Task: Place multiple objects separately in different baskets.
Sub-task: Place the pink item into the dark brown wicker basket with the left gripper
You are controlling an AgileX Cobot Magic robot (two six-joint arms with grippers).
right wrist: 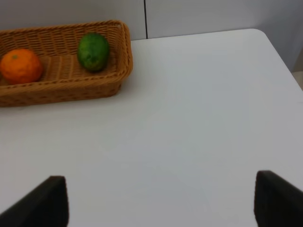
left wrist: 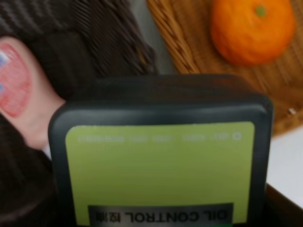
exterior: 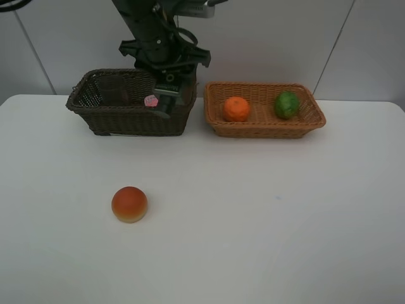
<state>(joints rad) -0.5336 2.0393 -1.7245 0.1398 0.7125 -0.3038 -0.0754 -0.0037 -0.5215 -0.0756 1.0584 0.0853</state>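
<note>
My left gripper (exterior: 167, 96) hangs over the right end of the dark brown basket (exterior: 95, 117). It is shut on the dark green pump bottle (left wrist: 161, 161), whose lime label fills the left wrist view. The pink tube bottle (exterior: 150, 100) lies in that basket beside it and also shows in the left wrist view (left wrist: 19, 85). A dark cup shape (exterior: 114, 92) stands in the basket's left part. The orange (exterior: 236, 108) and the green lime-like fruit (exterior: 286, 104) lie in the light tan basket (exterior: 266, 130). The orange-red bun (exterior: 130, 204) sits on the table. My right gripper (right wrist: 161, 203) is open over bare table.
The white table (exterior: 266, 215) runs wide in front of both baskets. A grey wall stands close behind the baskets. The table's right corner (right wrist: 258, 33) shows in the right wrist view. The right arm is out of the high view.
</note>
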